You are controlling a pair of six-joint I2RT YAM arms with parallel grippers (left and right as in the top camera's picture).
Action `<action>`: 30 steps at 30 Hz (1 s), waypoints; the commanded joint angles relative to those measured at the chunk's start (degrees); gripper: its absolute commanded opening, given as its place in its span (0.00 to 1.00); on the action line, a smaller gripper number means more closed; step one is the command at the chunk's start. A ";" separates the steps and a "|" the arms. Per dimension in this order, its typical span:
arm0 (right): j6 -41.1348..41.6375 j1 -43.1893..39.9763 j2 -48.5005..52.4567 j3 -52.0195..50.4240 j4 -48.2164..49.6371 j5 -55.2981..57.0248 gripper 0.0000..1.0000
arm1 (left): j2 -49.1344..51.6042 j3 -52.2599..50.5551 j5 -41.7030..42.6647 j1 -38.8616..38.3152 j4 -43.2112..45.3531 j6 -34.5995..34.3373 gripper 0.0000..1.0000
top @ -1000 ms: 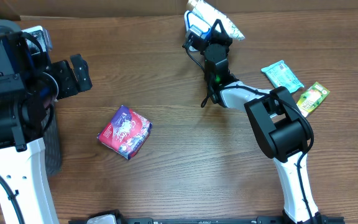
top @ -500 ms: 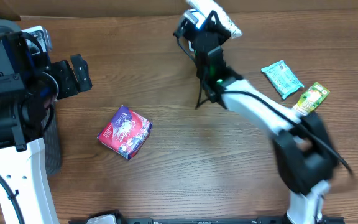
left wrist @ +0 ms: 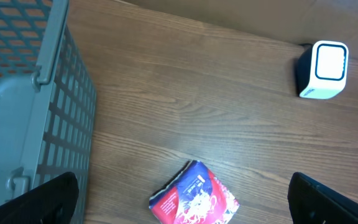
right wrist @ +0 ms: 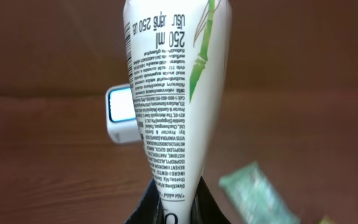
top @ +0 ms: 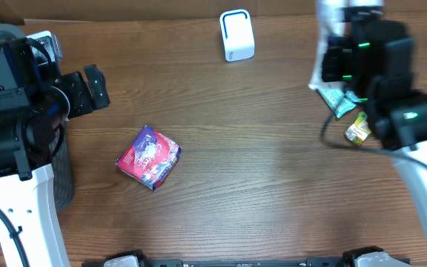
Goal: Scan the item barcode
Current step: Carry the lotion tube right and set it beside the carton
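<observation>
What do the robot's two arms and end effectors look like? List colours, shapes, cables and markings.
The left arm has a white tubular lower link and blocky black housings. The left end effector is black with flat, angular fingers. The right arm, blurred here, has a similar build: a white link, boxy black housings with green lights, and a looping black cable.

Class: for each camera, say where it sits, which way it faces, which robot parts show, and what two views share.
Overhead: above the table, looking down; left arm and right arm show.
Left wrist: looks over the red packet toward the scanner; its open fingers at the bottom corners.
Right wrist: faces the scanner past the tube the right hand grips.
Shared: all show the scanner.
</observation>
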 commanded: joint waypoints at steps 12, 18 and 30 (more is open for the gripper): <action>28.15 -25.20 11.98 -1.90 -7.93 -18.56 0.04 | 0.11 0.76 -0.33 0.20 0.07 -0.11 1.00; 33.90 -25.07 21.75 -5.25 -2.08 -14.58 0.04 | 0.11 0.76 -0.33 0.20 0.07 -0.11 1.00; 26.69 -25.03 29.18 -5.29 1.99 -10.86 0.06 | 0.11 0.76 -0.33 0.20 0.07 -0.11 0.99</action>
